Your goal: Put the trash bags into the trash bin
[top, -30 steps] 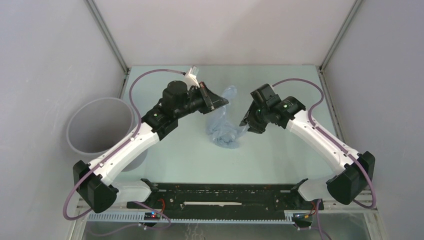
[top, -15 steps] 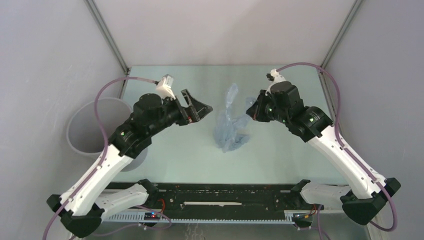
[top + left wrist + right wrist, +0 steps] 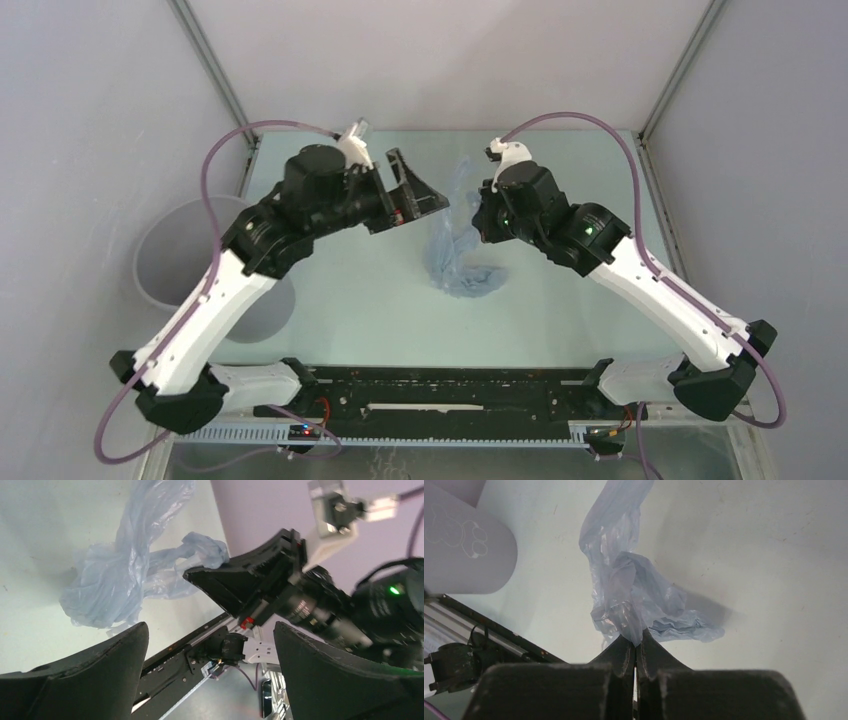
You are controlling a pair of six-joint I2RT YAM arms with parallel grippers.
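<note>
Nearest me, at the left edge of the top view, the trash bin (image 3: 170,255) stands upright with its mouth partly under the left arm. The bag is not in it. The trash bag (image 3: 460,270) lies crumpled on the table (image 3: 350,300) at mid-frame, well apart from the bin. Just beyond the heap, the right hand (image 3: 636,642) is pinched shut on a small fold of the film, with most of the bag hanging loose below it. The left hand (image 3: 425,190) gapes wide beside it, holding nothing.

That pinch looks slight to me, and slippery film could slide out on a lift. The long loose tail may also drag, snag the left arm or the bin's rim, and drape outside.
</note>
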